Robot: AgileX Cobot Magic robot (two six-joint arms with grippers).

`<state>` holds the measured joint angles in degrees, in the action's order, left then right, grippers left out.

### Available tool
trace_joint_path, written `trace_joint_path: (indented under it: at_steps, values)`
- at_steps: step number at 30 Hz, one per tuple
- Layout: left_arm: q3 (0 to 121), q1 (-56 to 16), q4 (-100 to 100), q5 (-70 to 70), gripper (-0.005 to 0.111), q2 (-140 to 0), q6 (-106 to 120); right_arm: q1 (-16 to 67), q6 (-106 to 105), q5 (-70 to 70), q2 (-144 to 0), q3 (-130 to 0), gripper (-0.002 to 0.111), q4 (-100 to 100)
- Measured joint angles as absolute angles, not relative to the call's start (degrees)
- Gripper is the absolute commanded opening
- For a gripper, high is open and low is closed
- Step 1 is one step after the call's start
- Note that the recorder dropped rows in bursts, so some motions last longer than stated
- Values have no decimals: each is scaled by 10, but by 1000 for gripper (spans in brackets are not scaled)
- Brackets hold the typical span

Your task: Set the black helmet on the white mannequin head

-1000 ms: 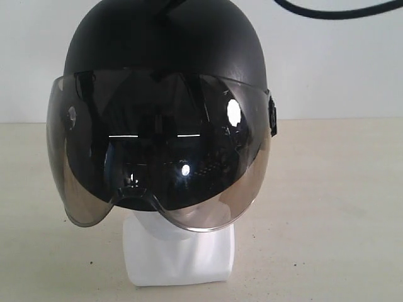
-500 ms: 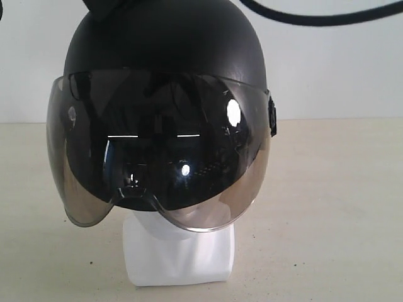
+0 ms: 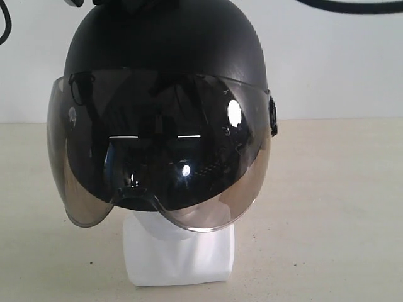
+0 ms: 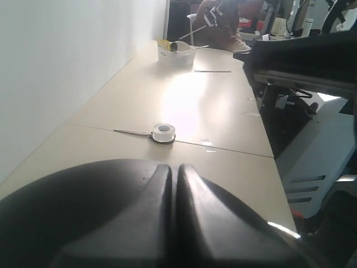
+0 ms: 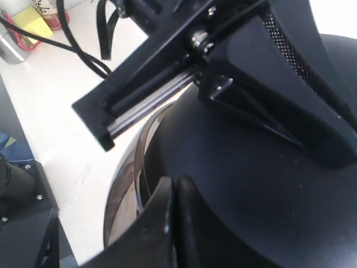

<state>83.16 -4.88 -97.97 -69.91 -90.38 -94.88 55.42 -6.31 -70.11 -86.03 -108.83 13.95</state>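
1. The black helmet (image 3: 164,56) is pictured seated over the white mannequin head (image 3: 179,251). Only the neck and squarish base of the head are shown, below the lowered smoky visor (image 3: 157,151). The face is hidden behind the tint.
2. The head is stood upright on the pale surface (image 3: 327,207), with the helmet's shell covering the crown. The visor's lower edge is seen hanging slightly lower on the exterior view's right side.
3. The left pincer (image 4: 174,167) is shown closed, its jaws pressed together with nothing between them. It is aimed along the surface towards a roll of tape (image 4: 164,132) and a white box (image 4: 175,53) further off.
4. The right pincer (image 5: 172,180) is likewise shown closed on nothing and is held close over the helmet's rounded shell. Whether it touches the shell cannot be told. The left arm (image 5: 223,61) is caught just above the crown in the same view.
5. The placing itself is judged done, since the helmet is carried by the head alone and is gripped by neither pincer.
6. Little is judged to be left. Both arms are to be drawn clear of the crown, and the slight slant of the visor may be corrected if a level fit is wanted.
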Motion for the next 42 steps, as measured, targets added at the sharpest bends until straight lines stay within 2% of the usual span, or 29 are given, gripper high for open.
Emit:
trace_joint_path:
  at_steps: [42]
  values:
    - [832, -50, -980, -700, 5, -904, -949, 560, -39, -699, -853, -974, 0, 181]
